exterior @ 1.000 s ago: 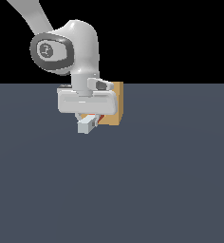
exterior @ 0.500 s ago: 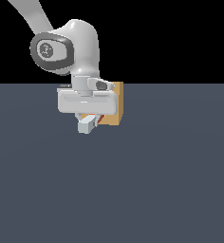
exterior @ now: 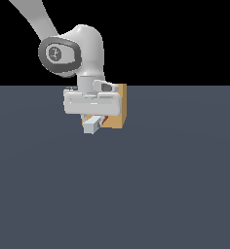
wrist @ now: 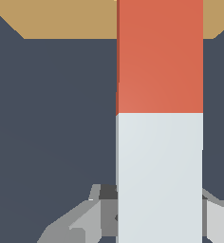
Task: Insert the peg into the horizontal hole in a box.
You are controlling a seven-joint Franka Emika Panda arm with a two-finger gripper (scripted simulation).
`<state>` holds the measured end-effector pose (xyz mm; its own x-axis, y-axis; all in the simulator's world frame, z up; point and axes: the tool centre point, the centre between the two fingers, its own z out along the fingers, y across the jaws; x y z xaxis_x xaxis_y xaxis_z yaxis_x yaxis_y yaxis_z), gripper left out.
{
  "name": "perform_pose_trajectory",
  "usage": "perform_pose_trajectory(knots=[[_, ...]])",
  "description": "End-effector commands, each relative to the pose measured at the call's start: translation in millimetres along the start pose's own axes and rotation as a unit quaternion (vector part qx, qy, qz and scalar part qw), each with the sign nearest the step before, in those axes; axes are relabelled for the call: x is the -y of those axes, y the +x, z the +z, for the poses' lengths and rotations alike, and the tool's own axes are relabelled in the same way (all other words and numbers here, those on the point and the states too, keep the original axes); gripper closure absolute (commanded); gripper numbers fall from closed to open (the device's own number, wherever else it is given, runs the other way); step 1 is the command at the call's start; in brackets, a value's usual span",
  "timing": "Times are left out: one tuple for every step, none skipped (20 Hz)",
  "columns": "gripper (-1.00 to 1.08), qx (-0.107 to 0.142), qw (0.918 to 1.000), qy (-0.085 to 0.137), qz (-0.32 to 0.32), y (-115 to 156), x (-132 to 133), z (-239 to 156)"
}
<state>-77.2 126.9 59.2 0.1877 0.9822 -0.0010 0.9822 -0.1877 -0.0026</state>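
Gripper (exterior: 93, 118) clamped on the peg (wrist: 159, 142) at its pale end. Orange-red end reaching the box (exterior: 118, 112), level above the dark floor (exterior: 136, 194). Hole hidden.

Peg (exterior: 93, 123) slightly deeper toward box (exterior: 118, 111).

The white arm (exterior: 41, 22) is reaching down from the upper part of the exterior view's left, its wrist (exterior: 83, 51) bending so the hand is pointing straight down. The gripper (exterior: 93, 120) is hanging just above the floor, its grey fingers (wrist: 80, 223) clamping the peg (wrist: 159, 142) on either side.
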Motion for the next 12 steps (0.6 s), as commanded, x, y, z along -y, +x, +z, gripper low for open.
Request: perform_pose_trajectory(knots=[[1.08,-0.001,1.0,-0.001,-0.001,18.0,0.2,-1.1],[1.08,-0.001,1.0,-0.001,-0.001,26.1,0.3,-1.1],[1.08,-0.001,1.0,-0.001,-0.001,34.5,0.4,-1.5],[1.08,-0.001,1.0,-0.001,-0.001,42.6,0.4,-1.5],[1.08,-0.001,1.0,-0.001,-0.001,50.1,0.3,-1.5],[1.08,-0.001,1.0,-0.002,-0.001,56.9,0.2,-1.9],[1.08,-0.001,1.0,-0.002,-0.001,63.0,0.1,-1.9],[1.08,-0.001,1.0,-0.002,-0.001,68.2,-0.1,-1.9],[1.08,-0.001,1.0,-0.002,-0.001,72.7,-0.2,-1.9],[1.08,-0.001,1.0,-0.002,-0.001,76.5,-0.3,-1.8],[1.08,-0.001,1.0,-0.002,-0.001,79.5,-0.5,-1.8],[1.08,-0.001,1.0,-0.002,-0.001,81.7,-0.6,-1.8]])
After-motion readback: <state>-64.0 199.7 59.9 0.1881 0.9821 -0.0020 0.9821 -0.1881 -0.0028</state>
